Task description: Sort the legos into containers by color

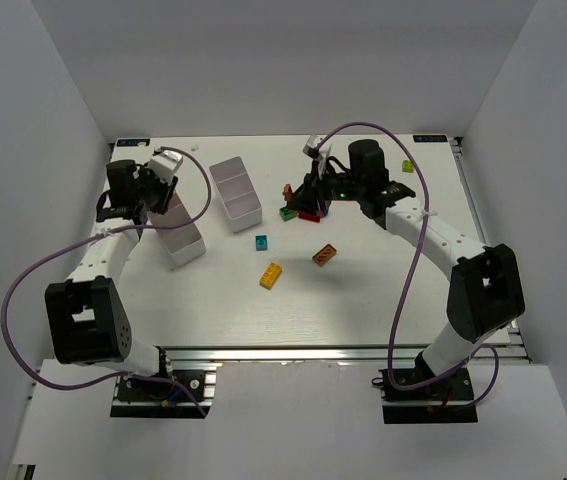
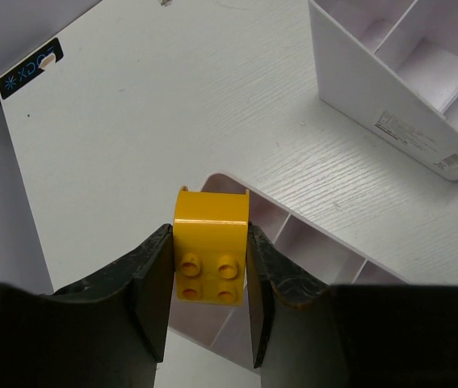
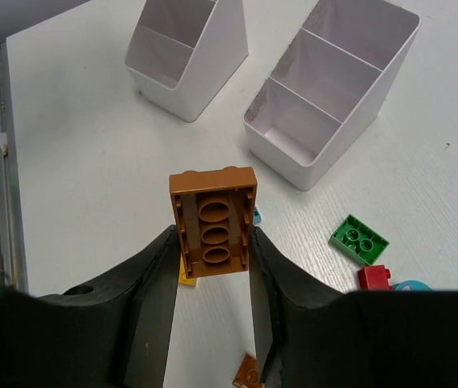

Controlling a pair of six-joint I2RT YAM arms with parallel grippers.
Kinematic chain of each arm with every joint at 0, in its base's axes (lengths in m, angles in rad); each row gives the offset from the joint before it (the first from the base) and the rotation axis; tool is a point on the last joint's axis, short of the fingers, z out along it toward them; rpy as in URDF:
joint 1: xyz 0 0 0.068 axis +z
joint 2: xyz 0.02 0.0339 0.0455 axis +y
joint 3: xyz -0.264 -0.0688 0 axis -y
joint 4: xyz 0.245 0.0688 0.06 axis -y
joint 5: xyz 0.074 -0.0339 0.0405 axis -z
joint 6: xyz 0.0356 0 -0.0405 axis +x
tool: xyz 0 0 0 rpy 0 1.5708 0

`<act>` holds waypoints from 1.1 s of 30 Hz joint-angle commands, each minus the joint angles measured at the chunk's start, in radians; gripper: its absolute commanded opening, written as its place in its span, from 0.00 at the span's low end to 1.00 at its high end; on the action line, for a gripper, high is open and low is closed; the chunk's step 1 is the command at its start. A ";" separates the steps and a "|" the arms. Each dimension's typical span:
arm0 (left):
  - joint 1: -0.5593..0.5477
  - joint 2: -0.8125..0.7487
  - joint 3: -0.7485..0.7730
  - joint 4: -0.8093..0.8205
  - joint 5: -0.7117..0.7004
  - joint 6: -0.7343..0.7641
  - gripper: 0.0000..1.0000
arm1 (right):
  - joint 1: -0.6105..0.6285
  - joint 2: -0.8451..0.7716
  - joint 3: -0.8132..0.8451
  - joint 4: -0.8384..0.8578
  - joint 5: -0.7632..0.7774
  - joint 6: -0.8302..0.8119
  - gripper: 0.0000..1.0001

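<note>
We judged the sorting barely begun. Starting at the left, the left bin [image 1: 188,250] and, near it, the second bin [image 1: 248,213] showed only bare white compartments wherever our wrist views looked in. The part of the left bin under the left arm was hidden, so we could not vouch for it.

Further right, bricks lay loose on the surface [image 1: 363,310]. There was a teal brick [image 1: 261,242] and a loose yellow brick [image 1: 271,275]. Next came a green brick [image 3: 360,239] and a red brick [image 3: 374,277], close together below the right arm, then a loose brown brick [image 1: 325,255]. A lime brick [image 1: 408,167] lay well apart toward the far right. All of these were left to sort, along with the two held in the air.

The left jaws were clamped on a held yellow brick [image 2: 211,259], gripping two opposite sides, with its studs facing the wrist camera. It hung over the rim and a compartment of the left bin, so we judged a release there to be the step in hand.

The right jaws were clamped on a held brown brick [image 3: 214,222], its hollow underside toward the camera. It was raised above the loose bricks and well apart from both bins. We judged it needed carrying leftward to a compartment other than the yellow one's.
</note>
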 commanded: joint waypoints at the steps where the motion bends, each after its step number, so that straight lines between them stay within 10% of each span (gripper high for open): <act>1: 0.008 -0.001 0.034 0.006 -0.028 0.029 0.17 | -0.003 -0.035 0.009 0.019 -0.025 -0.014 0.02; 11: 0.006 0.002 0.034 -0.012 -0.016 0.038 0.41 | -0.004 -0.031 0.025 0.007 -0.031 -0.030 0.09; 12: 0.006 -0.001 0.039 -0.019 -0.012 0.033 0.84 | -0.004 -0.029 0.026 0.006 -0.034 -0.038 0.13; 13: 0.008 -0.004 0.042 -0.022 -0.011 0.027 0.98 | -0.001 -0.029 0.029 0.003 -0.036 -0.064 0.14; 25: 0.008 -0.156 0.079 -0.081 -0.012 -0.127 0.98 | 0.034 0.034 0.086 -0.053 -0.051 -0.434 0.25; 33: 0.006 -0.373 0.042 -0.146 -0.035 -0.477 0.98 | 0.115 0.231 0.178 0.220 0.001 -0.656 0.32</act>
